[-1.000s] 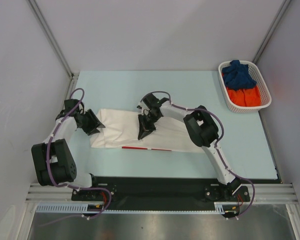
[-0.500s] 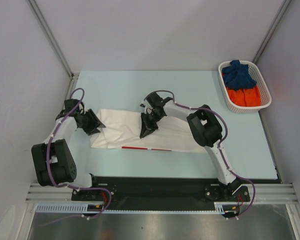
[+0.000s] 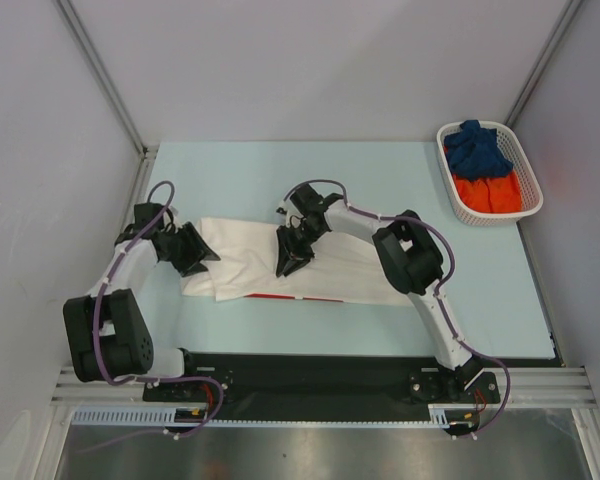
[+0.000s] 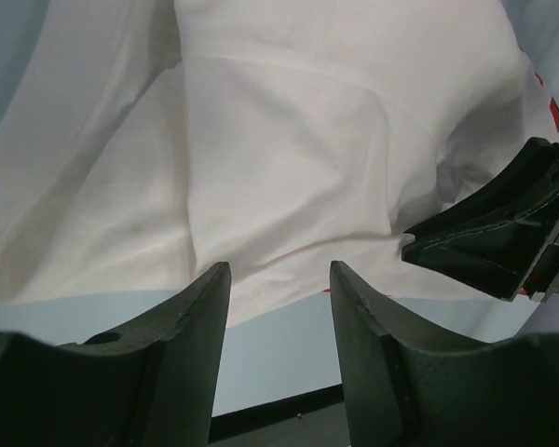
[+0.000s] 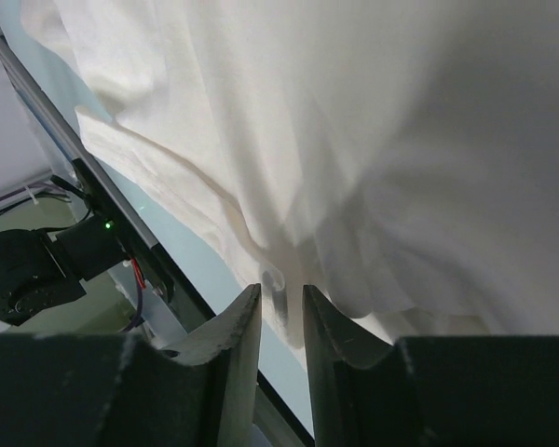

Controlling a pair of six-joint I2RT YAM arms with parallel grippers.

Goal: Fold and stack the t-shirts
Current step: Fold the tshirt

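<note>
Top external view: nearest the camera, two black-and-white arms rise from their bases at the table's near edge and reach forward onto a pale blue table (image 3: 280,170). A white t-shirt (image 3: 245,250) lies just beyond them, left of the table's middle. Its long axis runs left to right, and a thin red strip shows along its near edge. Which end holds the neck cannot be told. The cloth is soft, matte and rumpled, with overlapping layers and shallow folds at its left end. The left gripper (image 3: 208,252) sits at that left end. In the left wrist view its two dark, wedge-shaped fingers stand spread apart, holding nothing, with the shirt's near hem just beyond their tips. The right gripper (image 3: 283,270) points down onto the shirt's middle. In the right wrist view its fingers are slightly apart, opening, with a fold of white cloth loose at their tips, and creases gather toward it. Farthest away, in the table's far right corner, stands a white plastic lattice basket (image 3: 485,216), rectangular with rounded corners. A crumpled dark blue t-shirt (image 3: 477,148) fills its far end and an orange t-shirt (image 3: 488,190) its near end.
</note>
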